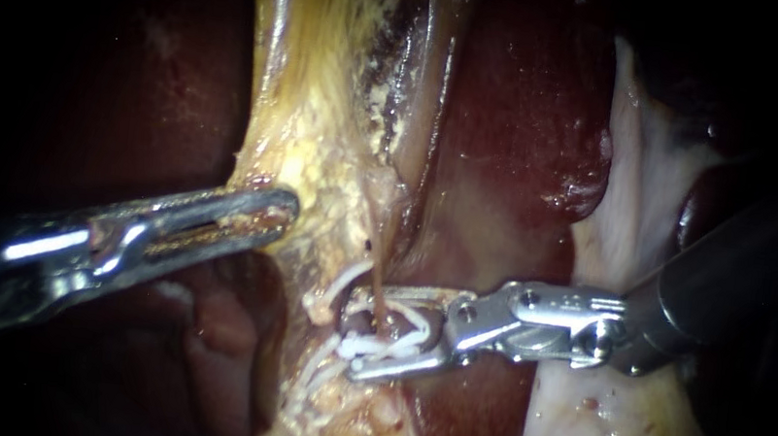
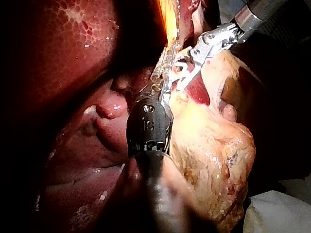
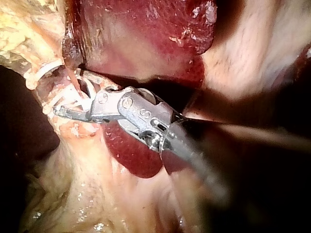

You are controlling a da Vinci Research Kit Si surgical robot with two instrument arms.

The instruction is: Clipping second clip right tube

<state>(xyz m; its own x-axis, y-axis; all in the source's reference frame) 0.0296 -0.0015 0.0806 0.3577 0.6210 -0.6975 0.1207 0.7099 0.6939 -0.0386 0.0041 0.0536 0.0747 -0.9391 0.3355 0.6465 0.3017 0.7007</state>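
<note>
Tube (image 1: 380, 290) lying across the right instrument's parted jaws, clip not yet squeezed home.

The thin brown tube runs down from the yellow tissue (image 1: 316, 171) and passes between the jaws of the right instrument (image 1: 351, 333). Its end effector stands fairly wide and appears to carry a white clip (image 1: 389, 343) touching both jaws, so placement looks reached but closure does not. Other white clips (image 1: 334, 292) already sit just beside the jaws, though which strand each one holds I cannot tell. The left instrument (image 1: 277, 213) has its end effector narrow and clamped on the edge of the yellow tissue, drawing it away from the liver (image 1: 518, 115). By my judgement, what is left is to close the clip fully, open the jaws and back out.
</note>
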